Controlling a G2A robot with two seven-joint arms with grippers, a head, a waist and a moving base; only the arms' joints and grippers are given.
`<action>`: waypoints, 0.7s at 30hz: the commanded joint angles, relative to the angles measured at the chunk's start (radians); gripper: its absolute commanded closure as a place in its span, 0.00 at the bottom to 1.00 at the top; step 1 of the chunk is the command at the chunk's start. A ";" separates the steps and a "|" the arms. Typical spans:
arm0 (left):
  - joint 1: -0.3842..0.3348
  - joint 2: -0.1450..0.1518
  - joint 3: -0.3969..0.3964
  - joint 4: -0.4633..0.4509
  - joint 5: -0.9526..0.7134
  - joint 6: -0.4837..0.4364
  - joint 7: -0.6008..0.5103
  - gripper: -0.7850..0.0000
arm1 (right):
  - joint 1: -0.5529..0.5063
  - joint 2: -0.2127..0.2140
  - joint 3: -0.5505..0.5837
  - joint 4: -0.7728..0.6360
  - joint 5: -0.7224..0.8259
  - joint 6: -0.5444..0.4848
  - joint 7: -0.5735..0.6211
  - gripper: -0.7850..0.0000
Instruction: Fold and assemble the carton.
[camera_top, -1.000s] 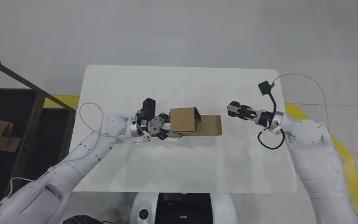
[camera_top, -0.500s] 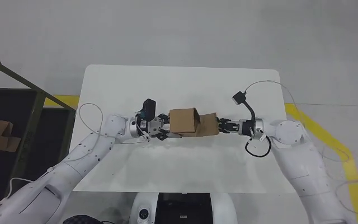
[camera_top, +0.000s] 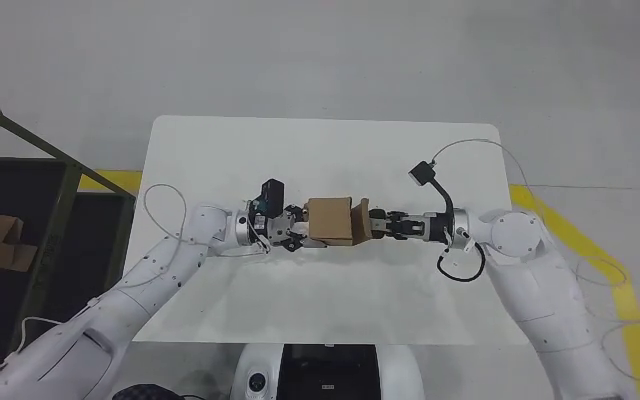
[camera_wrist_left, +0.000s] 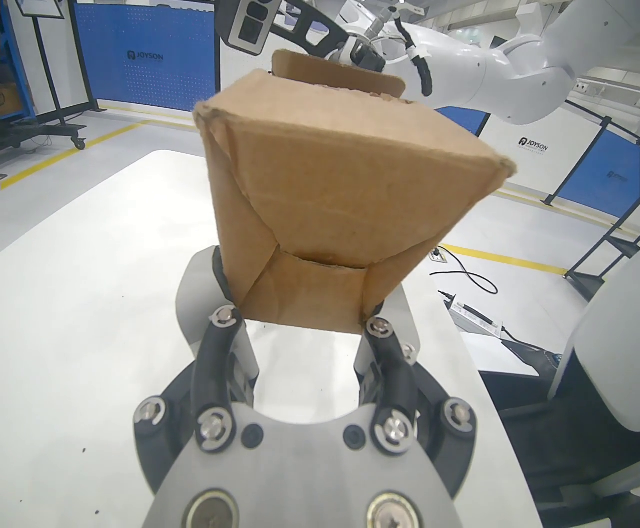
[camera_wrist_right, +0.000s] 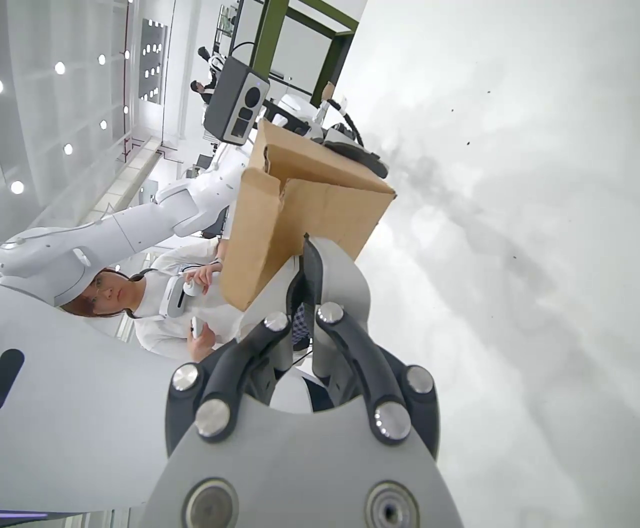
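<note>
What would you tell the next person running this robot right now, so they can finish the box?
Left hand: shut on one end of the carton, at the middle of the table.
Right hand: at the carton's other end, by the upright flap; it is shut.
Done: the carton is opened into a box shape and that flap stands up.
Left: probably push the flap closed, then fold whatever flaps remain.
</note>
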 joint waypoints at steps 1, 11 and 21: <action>0.003 -0.001 -0.006 0.002 0.008 0.006 -0.004 0.51 | 0.002 0.001 0.002 0.001 0.010 0.002 0.001 0.95; 0.017 -0.008 -0.023 0.008 0.044 0.038 -0.003 0.51 | 0.008 0.008 -0.003 -0.005 0.007 0.028 0.008 0.95; 0.020 -0.016 -0.035 0.026 0.067 0.047 -0.004 0.53 | 0.024 0.010 -0.021 0.004 0.009 0.033 0.009 0.86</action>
